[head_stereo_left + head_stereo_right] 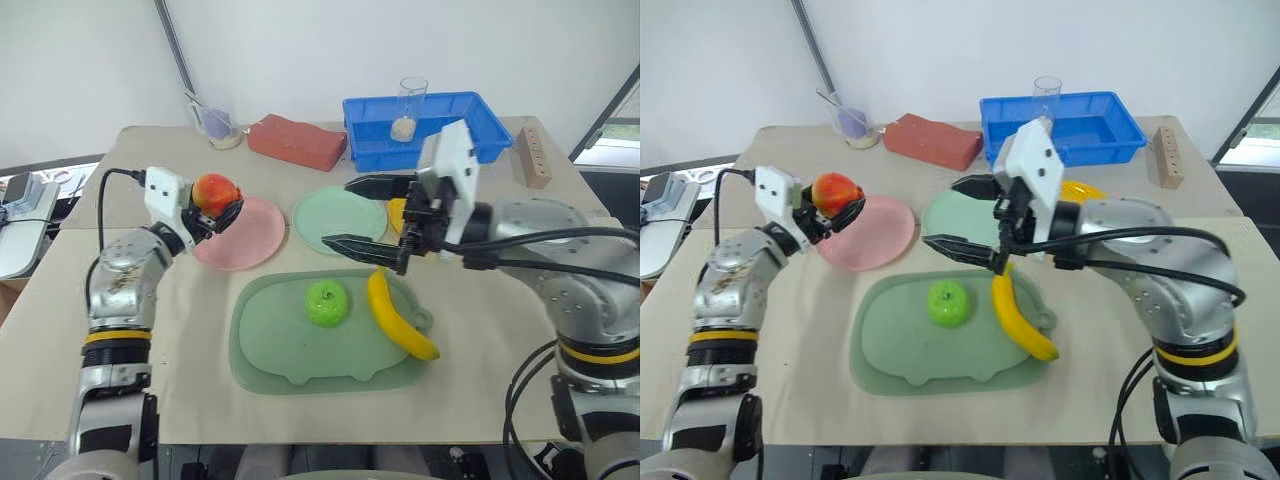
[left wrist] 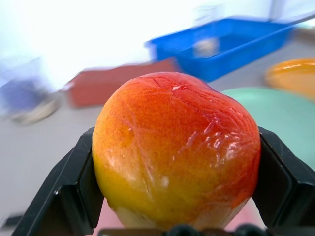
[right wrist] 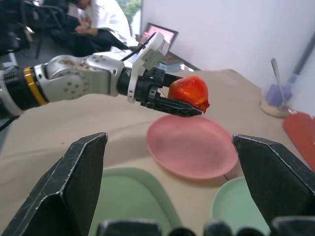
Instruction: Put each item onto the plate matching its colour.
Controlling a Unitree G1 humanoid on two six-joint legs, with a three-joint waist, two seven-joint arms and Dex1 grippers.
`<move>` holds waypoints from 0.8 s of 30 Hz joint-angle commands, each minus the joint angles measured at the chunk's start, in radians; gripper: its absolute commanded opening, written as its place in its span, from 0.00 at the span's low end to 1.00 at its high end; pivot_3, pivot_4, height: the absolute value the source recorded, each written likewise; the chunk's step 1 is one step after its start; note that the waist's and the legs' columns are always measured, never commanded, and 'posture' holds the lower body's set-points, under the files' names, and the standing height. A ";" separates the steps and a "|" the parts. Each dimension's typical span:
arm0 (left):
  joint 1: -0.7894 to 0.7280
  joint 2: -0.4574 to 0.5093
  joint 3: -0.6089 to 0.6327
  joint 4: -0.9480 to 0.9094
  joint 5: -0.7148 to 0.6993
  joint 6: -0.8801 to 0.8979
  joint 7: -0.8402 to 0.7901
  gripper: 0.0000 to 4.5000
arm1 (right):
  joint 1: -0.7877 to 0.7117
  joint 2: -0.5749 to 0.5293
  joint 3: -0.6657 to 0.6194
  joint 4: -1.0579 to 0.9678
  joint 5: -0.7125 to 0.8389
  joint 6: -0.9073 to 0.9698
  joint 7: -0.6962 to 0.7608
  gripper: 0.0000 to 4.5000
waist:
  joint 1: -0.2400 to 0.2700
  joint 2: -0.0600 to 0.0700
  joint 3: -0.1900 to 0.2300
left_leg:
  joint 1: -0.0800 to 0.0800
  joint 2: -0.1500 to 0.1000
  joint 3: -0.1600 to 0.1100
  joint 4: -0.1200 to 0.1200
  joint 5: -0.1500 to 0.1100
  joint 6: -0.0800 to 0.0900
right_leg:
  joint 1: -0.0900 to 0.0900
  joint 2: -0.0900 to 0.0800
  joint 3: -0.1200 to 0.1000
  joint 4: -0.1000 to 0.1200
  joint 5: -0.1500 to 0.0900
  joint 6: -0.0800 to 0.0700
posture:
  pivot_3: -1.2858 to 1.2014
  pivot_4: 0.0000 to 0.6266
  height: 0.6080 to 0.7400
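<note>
1. Head views: the left gripper (image 1: 218, 212) is clamped on the red-orange apple (image 1: 214, 190), held above the pink plate (image 1: 245, 236). The right gripper (image 1: 362, 215) is spread wide and empty over the mint green plate (image 1: 335, 215). The green apple (image 1: 326, 301) and banana (image 1: 396, 318) lie on the green tray (image 1: 270, 350).
2. Left wrist view: both fingers (image 2: 64, 194) press the red-orange apple's (image 2: 174, 147) sides.
3. Right wrist view: the fingers (image 3: 74, 189) stand far apart; beyond them, the apple (image 3: 189, 92) hangs over the pink plate (image 3: 192, 147).

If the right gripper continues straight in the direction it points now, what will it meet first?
Probably the left gripper holding the red-orange apple, which sits between the right gripper's open fingers in its wrist view, above the pink plate. Depth is unclear, so it might pass just beside it.
</note>
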 commanded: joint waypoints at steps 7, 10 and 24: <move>-0.123 -0.076 -0.024 0.301 0.093 -0.077 0.126 0.75 | -0.041 0.058 0.020 -0.014 -0.082 0.013 -0.080 1.00 | -0.001 -0.001 -0.001 | 0.000 0.003 -0.003 -0.001 0.000 0.000 | -0.001 0.005 0.001 0.000 0.000 0.000 | 0.52 0.24 1.00; -0.124 -0.073 -0.019 0.323 0.090 -0.060 0.122 0.86 | -0.025 0.053 0.008 -0.024 -0.086 0.019 -0.082 1.00 | -0.004 -0.001 -0.001 | 0.000 0.003 -0.003 -0.001 0.000 0.000 | -0.001 0.006 0.002 0.000 0.000 0.000 | 0.52 0.24 1.00; -0.070 0.029 0.022 0.017 0.007 0.099 0.004 1.00 | 0.044 0.037 -0.029 -0.062 -0.086 0.019 -0.074 1.00 | -0.005 -0.001 -0.001 | 0.000 0.004 -0.003 -0.002 0.000 -0.001 | -0.001 0.007 0.002 0.000 0.001 -0.001 | 0.52 0.24 1.00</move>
